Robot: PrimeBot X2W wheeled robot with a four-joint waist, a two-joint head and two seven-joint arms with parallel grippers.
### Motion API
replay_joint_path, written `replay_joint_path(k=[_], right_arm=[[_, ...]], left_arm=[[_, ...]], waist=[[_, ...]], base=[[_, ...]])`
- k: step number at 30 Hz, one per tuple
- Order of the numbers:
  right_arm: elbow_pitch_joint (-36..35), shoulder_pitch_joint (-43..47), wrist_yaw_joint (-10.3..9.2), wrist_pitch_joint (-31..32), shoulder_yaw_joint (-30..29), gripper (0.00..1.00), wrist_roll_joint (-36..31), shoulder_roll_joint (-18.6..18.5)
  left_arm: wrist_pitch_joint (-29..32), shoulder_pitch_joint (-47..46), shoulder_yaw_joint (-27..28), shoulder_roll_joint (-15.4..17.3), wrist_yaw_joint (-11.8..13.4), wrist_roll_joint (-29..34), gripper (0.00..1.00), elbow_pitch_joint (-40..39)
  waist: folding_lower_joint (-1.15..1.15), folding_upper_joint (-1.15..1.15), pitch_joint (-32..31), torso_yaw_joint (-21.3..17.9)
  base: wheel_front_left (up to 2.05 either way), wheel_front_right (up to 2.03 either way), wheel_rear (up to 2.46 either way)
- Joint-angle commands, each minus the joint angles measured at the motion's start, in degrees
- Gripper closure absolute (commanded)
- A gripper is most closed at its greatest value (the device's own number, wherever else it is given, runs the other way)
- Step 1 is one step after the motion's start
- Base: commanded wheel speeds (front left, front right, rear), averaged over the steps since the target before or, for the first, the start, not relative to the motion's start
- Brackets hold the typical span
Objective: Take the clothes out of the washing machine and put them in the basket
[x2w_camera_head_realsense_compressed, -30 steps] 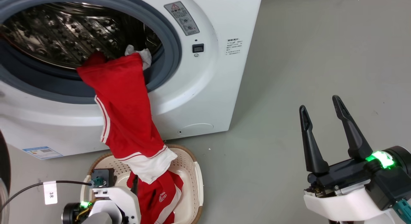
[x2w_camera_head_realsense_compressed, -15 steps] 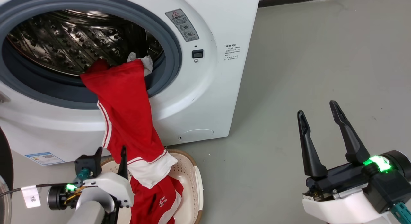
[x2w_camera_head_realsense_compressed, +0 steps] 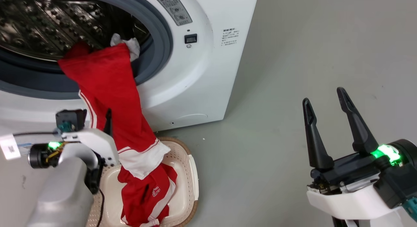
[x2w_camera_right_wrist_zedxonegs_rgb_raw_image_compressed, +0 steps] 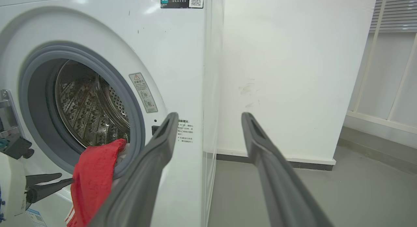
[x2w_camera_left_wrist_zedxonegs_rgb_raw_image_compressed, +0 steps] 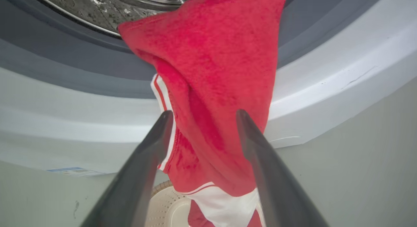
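Red clothes over grey seal; basket below

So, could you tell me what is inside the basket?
A crumpled red garment with white print lies in the basket, the hanging garment's white cuff over it. Fabric and the left arm cover much of its bottom.

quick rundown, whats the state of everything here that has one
washing machine, open at the front
red garment, draped over the seal, hanging into the basket
white cloth, at the drum mouth, behind the red garment
basket, on the floor, red clothes inside
left gripper, open, aimed at the hanging garment
right gripper, open, empty
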Motion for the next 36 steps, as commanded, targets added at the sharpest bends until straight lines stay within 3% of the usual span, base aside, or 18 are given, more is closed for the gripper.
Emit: replay_joint_path(k=[1, 7, 28, 29, 31, 36], right_arm=[[-0.2, -1.2, -0.02, -0.1, 0.0, 0.00, 0.4, 0.0], [-0.8, -2.8, -0.02, -0.1, 0.4, 0.00, 1.0, 0.0], [-1.7, -5.7, -0.02, -0.1, 0.5, 0.00, 2.3, 0.0], [-1.7, -5.8, -0.02, -0.1, 0.5, 0.00, 2.3, 0.0], [-1.7, -5.9, -0.02, -0.1, 0.5, 0.00, 2.3, 0.0], [-1.5, -6.1, -0.02, -0.1, 0.6, 0.00, 2.2, 0.0]], left_arm=[[1.0, -1.9, -0.2, 0.3, -0.8, -0.3, 0.00, 1.7], [3.9, -8.2, -0.6, 1.6, -2.8, -0.6, 0.00, 8.6], [0.5, -19.4, -2.0, 2.5, -2.7, 0.3, 0.00, 21.0], [0.4, -19.5, -2.0, 2.4, -2.8, 0.1, 0.25, 21.3], [-0.3, -19.9, -1.9, 2.4, -2.5, 0.0, 1.00, 21.5], [-0.8, -20.4, -2.2, 2.2, -3.3, -0.3, 1.00, 22.3]], waist=[[0.00, 0.00, 1.4, -0.7], [0.00, 0.00, 4.7, -1.8], [0.00, 0.00, 11.3, -4.2], [0.00, 0.00, 11.4, -4.2], [0.00, 0.00, 11.6, -4.1], [0.00, 0.00, 11.7, -3.8]], base=[[0.00, 0.00, 0.00], [0.00, 0.00, 0.00], [0.00, 0.00, 0.00], [0.00, 0.00, 0.00], [0.00, 0.00, 0.00], [0.00, 0.00, 0.00]])
